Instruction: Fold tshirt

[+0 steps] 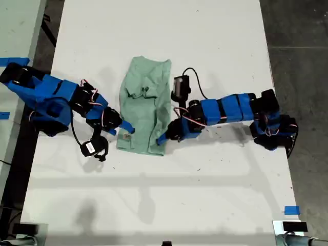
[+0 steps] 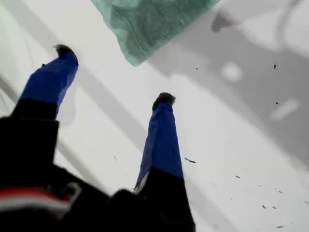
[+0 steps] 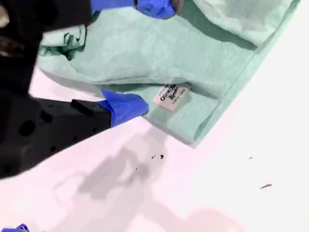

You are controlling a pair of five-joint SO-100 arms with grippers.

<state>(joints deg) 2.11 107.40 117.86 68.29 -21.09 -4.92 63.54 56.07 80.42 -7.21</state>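
The tshirt [image 1: 143, 105] is pale mint green and lies folded into a narrow, rumpled strip at the middle of the white table [image 1: 164, 31]. My first gripper [image 1: 163, 137] sits at the strip's near corner on the exterior view's right. It is open [image 2: 113, 75] with only table between its fingers, and the tshirt corner [image 2: 145, 29] lies just ahead of them. My second gripper [image 1: 124, 129] reaches in from the exterior view's left. It is open [image 3: 142, 55] across the tshirt [image 3: 193, 58] edge, with one fingertip [image 3: 126, 107] beside the white label [image 3: 172, 96].
Both blue arms lie low across the table, one on each side of the tshirt. A black camera module [image 1: 180, 87] with a cable stands beside the cloth. Blue tape marks [image 1: 292, 210] show near the table edges. Dark floor [image 1: 302, 41] borders the table.
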